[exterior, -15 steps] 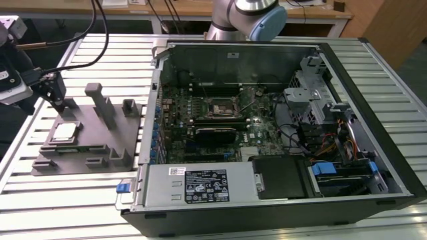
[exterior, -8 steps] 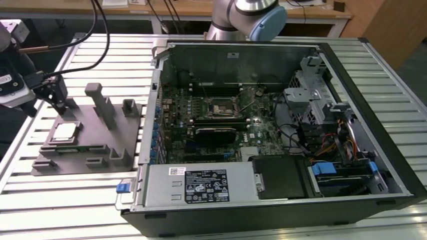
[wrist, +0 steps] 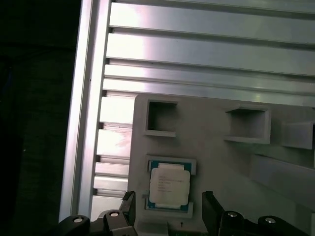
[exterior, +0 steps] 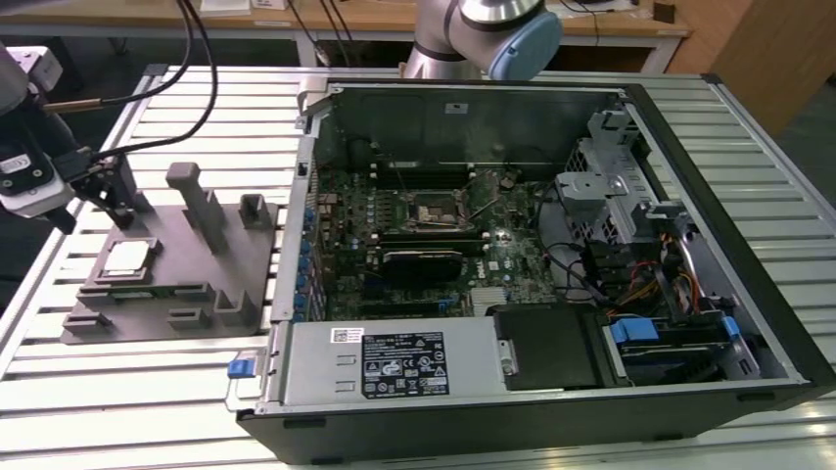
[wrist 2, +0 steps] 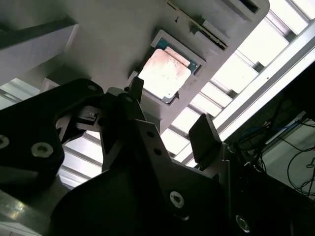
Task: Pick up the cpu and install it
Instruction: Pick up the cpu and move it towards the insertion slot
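Hand (wrist: 168,202) is hovering released, partly open. Cpu (wrist: 169,183) is lying flat just below the hand, in line with its gap, untouched, in a fixture (exterior: 196,257) recess on the surface (exterior: 131,392).

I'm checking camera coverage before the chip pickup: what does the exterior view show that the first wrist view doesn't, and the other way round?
Exterior view adds: the open computer case, the socket on its board, and the arm's base.
First wrist view adds: the green rim of the chip, and the open tool with one finger on each side of it.
Both share: the chip lying in its pocket on the grey fixture, which sits on the slatted table.
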{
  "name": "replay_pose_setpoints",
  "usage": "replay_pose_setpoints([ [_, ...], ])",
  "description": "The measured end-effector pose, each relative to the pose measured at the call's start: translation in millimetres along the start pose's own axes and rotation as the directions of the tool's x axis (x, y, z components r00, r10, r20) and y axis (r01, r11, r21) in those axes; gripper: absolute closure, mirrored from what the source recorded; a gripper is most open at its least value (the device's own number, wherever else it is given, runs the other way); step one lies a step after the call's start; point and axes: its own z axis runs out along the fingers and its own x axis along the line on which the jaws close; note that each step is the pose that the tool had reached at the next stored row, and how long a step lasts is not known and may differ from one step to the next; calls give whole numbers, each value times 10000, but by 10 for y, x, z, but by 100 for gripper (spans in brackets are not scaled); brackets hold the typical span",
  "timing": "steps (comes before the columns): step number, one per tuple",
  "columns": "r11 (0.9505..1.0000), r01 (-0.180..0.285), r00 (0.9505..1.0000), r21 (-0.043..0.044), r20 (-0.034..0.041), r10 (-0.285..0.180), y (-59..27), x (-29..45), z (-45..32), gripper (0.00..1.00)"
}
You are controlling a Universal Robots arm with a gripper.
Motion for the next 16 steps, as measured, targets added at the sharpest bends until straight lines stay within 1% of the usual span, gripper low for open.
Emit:
replay_pose_setpoints([
  [16, 10000, -56, 10000, 0, 2, 56, -9, -1, 183, 35],
])
